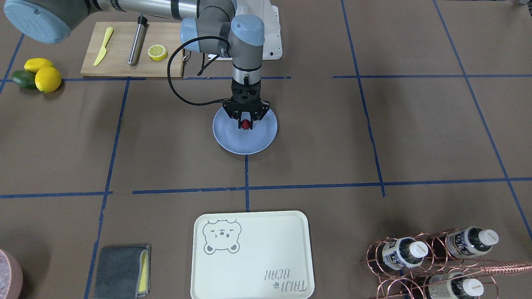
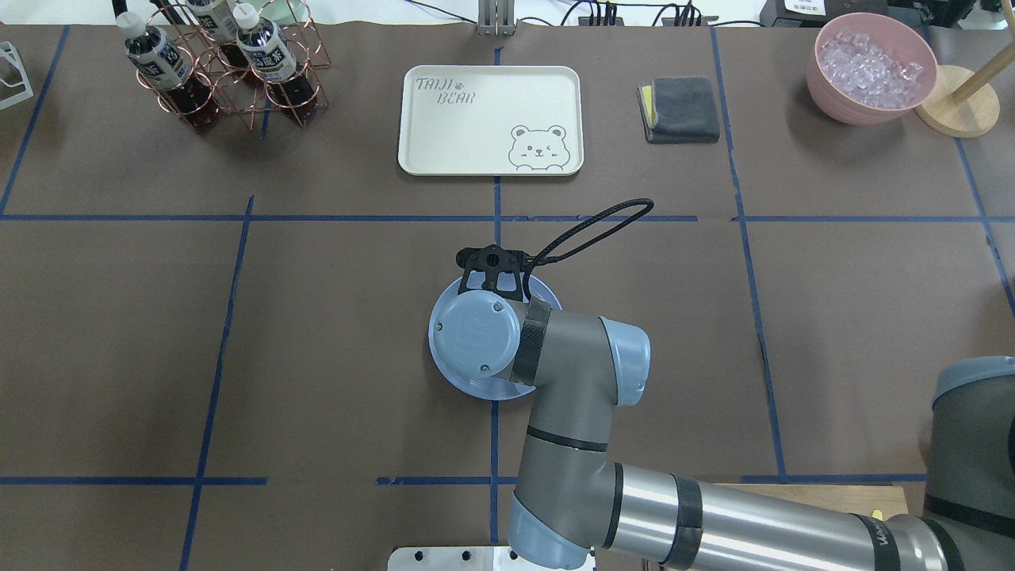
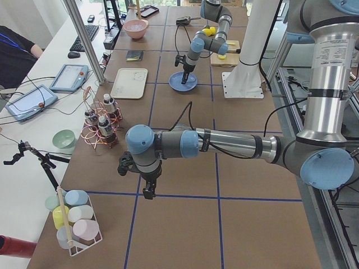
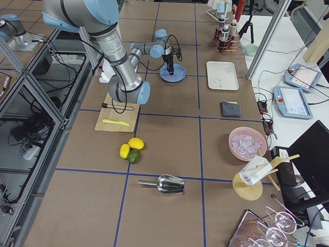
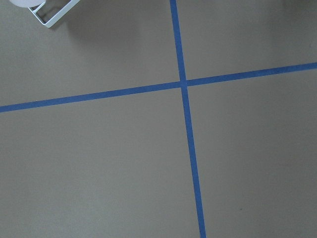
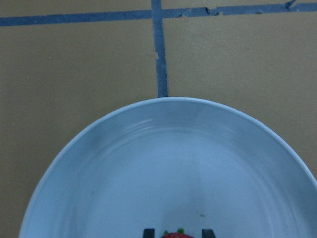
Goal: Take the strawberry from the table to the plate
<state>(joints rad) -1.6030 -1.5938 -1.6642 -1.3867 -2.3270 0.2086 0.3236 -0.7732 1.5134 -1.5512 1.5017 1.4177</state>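
The light blue plate sits mid-table on the brown paper. The small red strawberry is over the plate's half nearer the robot, and I cannot tell whether it touches the plate. My right gripper points straight down and is opening around the strawberry. In the right wrist view the plate fills the lower part of the frame, with the berry's top between two dark fingertips. My left gripper hangs over bare table far from the plate. It shows only in the side view, so I cannot tell its state.
A wooden cutting board with a yellow knife, a metal rod and a lemon half lies near the robot base. Lemons and an avocado lie beside it. Across the table are the bear tray, a grey cloth and a bottle rack.
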